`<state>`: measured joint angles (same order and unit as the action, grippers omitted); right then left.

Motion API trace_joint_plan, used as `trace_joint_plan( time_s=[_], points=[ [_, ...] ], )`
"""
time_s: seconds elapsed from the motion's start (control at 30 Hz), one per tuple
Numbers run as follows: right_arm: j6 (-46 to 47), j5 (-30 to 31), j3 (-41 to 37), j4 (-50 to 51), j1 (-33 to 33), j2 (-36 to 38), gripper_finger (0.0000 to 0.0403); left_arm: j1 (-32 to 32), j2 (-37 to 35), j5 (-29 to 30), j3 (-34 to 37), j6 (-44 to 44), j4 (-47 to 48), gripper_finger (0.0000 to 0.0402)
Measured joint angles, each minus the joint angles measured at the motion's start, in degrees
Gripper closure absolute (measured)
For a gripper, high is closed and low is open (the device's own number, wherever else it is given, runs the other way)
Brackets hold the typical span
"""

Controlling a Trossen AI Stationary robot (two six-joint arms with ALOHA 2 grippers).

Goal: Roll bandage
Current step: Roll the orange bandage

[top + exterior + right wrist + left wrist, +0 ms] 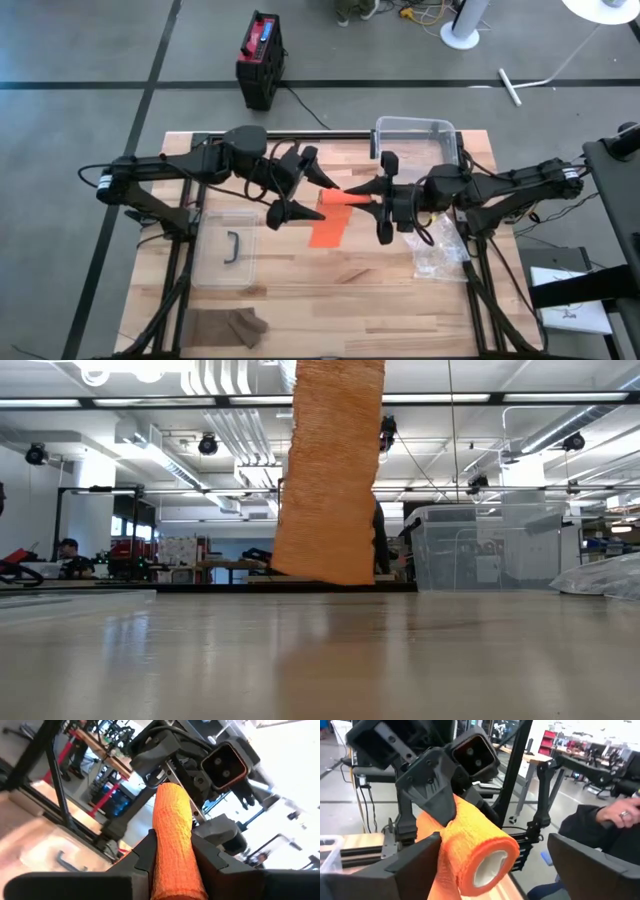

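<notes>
An orange bandage roll with a white core hangs level above the table's middle, and my right gripper is shut on it. Its loose tail hangs straight down, with the lower end in the air above the wooden table. My left gripper faces the roll from the left and is open wide. Its fingers stand on either side of the roll's free end. My right gripper pinches the roll's right part between its two fingers, which come level from the table's right and lie along the roll. The roll sticks out level toward the left gripper, clear of the table. Its tail hangs below. My left gripper has one finger close against the roll's side; whether it touches, I cannot tell.
A clear plastic bin stands at the far right and a clear lid with a dark handle lies at the left. A crumpled plastic bag lies right of the middle. Brown cloth sits near the front edge. A person is beyond the table.
</notes>
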<state>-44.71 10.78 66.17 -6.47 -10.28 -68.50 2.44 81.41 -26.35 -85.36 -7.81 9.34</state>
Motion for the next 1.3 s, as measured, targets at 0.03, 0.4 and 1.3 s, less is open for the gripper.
trace_joint_plan(
  time_s=[0.03, 0.4, 1.3],
  points=[
    [-1.5, 0.4, 0.0, -0.4, 0.0, -0.2, 0.0328, 0.0, 0.0, 0.0, 0.0, -0.8, -0.2, 0.0044],
    [-19.7, -0.1, 0.0, -0.5, 0.0, -0.3, 0.0328, 0.3, 0.1, 0.2, 0.0, -3.7, 0.2, 0.0053],
    [-53.2, 1.4, 0.2, -1.3, 0.3, -2.5, 0.0328, 1.4, -3.1, 6.9, 0.0, 2.1, 8.9, 0.0051]
  ],
)
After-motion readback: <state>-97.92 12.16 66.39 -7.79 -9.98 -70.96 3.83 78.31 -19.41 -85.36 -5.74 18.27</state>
